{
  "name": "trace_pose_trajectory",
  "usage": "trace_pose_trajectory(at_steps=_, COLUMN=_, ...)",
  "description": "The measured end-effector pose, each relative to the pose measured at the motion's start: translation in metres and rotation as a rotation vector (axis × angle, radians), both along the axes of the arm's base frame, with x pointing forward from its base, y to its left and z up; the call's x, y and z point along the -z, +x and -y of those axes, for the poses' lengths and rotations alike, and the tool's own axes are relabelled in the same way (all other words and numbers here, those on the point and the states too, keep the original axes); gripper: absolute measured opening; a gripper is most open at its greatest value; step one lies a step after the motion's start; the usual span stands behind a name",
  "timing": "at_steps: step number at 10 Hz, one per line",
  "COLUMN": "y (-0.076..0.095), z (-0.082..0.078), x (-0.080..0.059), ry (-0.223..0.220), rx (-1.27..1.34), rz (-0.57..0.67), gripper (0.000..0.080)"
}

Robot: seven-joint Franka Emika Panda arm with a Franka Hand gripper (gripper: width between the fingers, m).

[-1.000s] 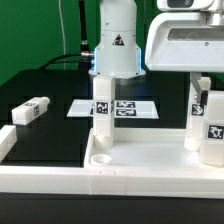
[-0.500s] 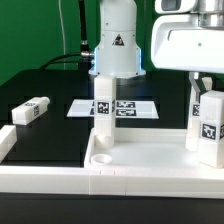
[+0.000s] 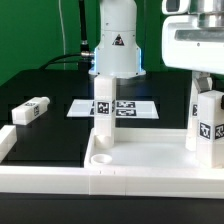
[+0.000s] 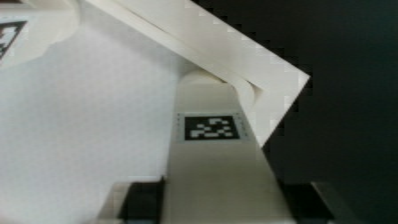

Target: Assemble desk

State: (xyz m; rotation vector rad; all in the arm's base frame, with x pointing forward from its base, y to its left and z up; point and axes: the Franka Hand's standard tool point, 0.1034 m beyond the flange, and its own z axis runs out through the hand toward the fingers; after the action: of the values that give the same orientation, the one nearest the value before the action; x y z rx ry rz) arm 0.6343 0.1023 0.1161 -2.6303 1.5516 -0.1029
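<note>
Desk assembly, leg-fitting stage. The hand (image 4: 228, 203) points straight down at the exterior view's right, with the arm's last link upright above it. Its fingers (image 4: 146, 203) are closed partway on the upper end of a white block, the held leg (image 3: 210, 125), one finger on each of two opposite flat faces. The held leg stands upright in a corner of the tray (image 3: 150, 162), the rimmed white desk panel lying on the black tabletop (image 3: 45, 135) in front of the robot's base. The wrist view shows the rim's angle just beyond the leg's tagged face. Whether the leg's lower end touches the tray floor cannot be told. A standing leg (image 3: 102, 115) is upright in the tray's far corner at the exterior view's left. A loose leg (image 3: 30, 110) lies on its side on the tabletop, well apart from the tray. The marker board (image 3: 140, 108) lies flat behind the tray. The legs look like stiff, light, smooth plastic, so they are probably slippery and liable to swing or slide in a light grip. A firm, square hold on the flat sides near the top seems best, leaving the lower end free to enter its seat. The tray, broad and shallow, may shift if pushed sideways.
</note>
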Motion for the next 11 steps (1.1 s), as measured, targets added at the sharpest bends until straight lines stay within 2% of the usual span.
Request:
trace_pose_trajectory(at_steps=1, y=0.000, z=0.000, x=0.000, ry=-0.005, rx=-0.039, rz=-0.002, gripper=0.0419)
trace_pose_trajectory(at_steps=2, y=0.000, z=-0.001, x=0.000, ry=-0.008, rx=-0.082, rz=-0.007, gripper=0.0419)
trace_pose_trajectory(at_steps=3, y=-0.001, z=-0.003, x=0.000, ry=-0.012, rx=-0.111, rz=-0.006, gripper=0.0552)
trace_pose_trajectory(at_steps=4, y=-0.001, z=-0.005, x=0.000, ry=-0.020, rx=-0.199, rz=-0.004, gripper=0.0552)
trace_pose_trajectory(at_steps=5, y=-0.002, z=-0.008, x=0.001, ry=-0.029, rx=-0.288, rz=-0.001, gripper=0.0634)
trace_pose_trajectory(at_steps=11, y=-0.003, z=-0.011, x=0.003, ry=-0.090, rx=-0.841, rz=0.014, gripper=0.0649)
